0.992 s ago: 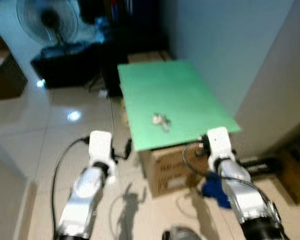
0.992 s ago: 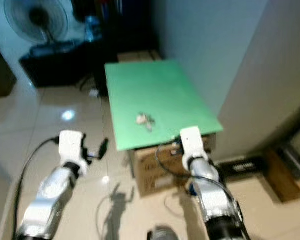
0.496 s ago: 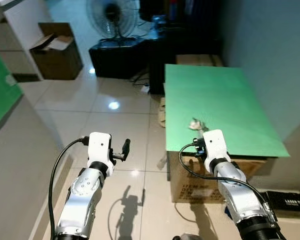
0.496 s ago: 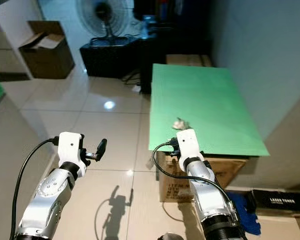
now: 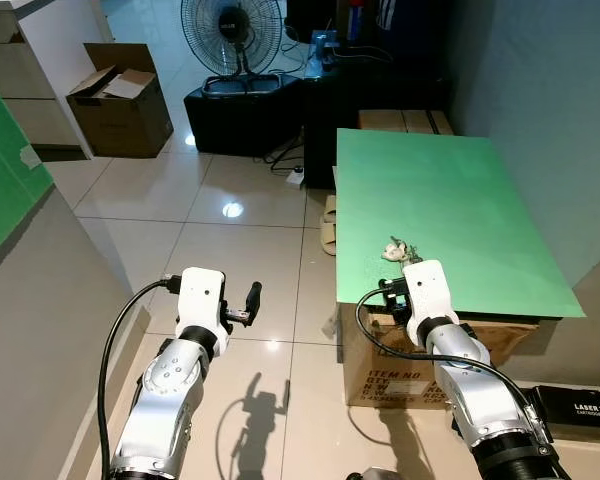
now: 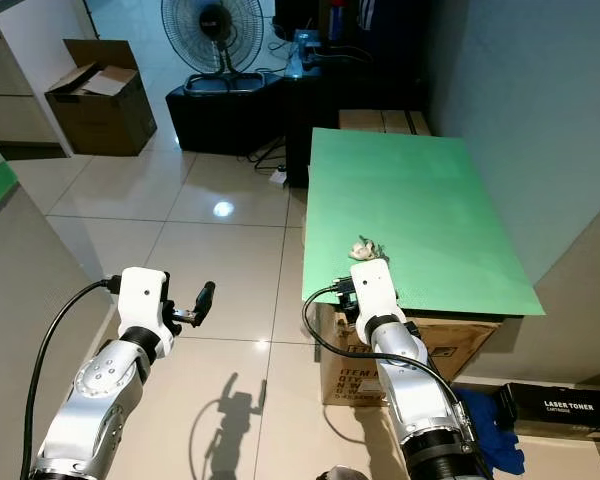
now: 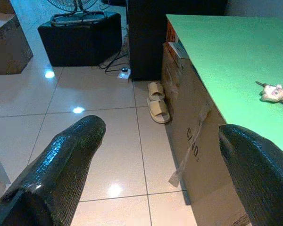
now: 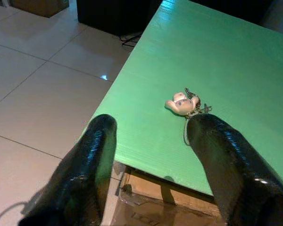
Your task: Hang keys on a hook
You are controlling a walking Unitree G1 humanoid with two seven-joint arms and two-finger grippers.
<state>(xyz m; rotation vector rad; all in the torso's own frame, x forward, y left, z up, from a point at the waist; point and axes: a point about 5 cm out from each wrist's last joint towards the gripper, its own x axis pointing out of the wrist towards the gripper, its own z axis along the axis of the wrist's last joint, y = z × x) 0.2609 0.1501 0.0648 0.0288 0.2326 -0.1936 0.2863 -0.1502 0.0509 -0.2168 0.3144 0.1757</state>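
**Keys on green worktop, right end effector lined up, no grasp yet**

Scene, big to small: tiled floor (image 5: 230, 270) across the left and centre of the head view. Green worktop (image 5: 450, 200) at centre right, sitting on a cardboard box (image 5: 380, 355). Standing fan (image 5: 230, 25) at the top, open carton (image 5: 120, 95) upper left, slippers (image 7: 156, 101) on the floor beside the worktop.

Keys (image 5: 397, 248) lie on the worktop near its front edge, with a pale toy-like fob (image 8: 180, 102); the metal bits trail off to one side of it.

Right end effector (image 8: 151, 141) sits at the worktop's front edge, fingers spread wide, nothing held. Keys are just ahead of it, slightly toward the right finger (image 8: 226, 160) in the wrist view, not touching. Looks like a short forward reach and a drop onto the fob.

Left end effector (image 5: 248, 300) hangs over the floor at lower left, fingers wide apart, empty, well apart from the keys. Right arm is clearly nearer.

I can't pick out a hook anywhere here.
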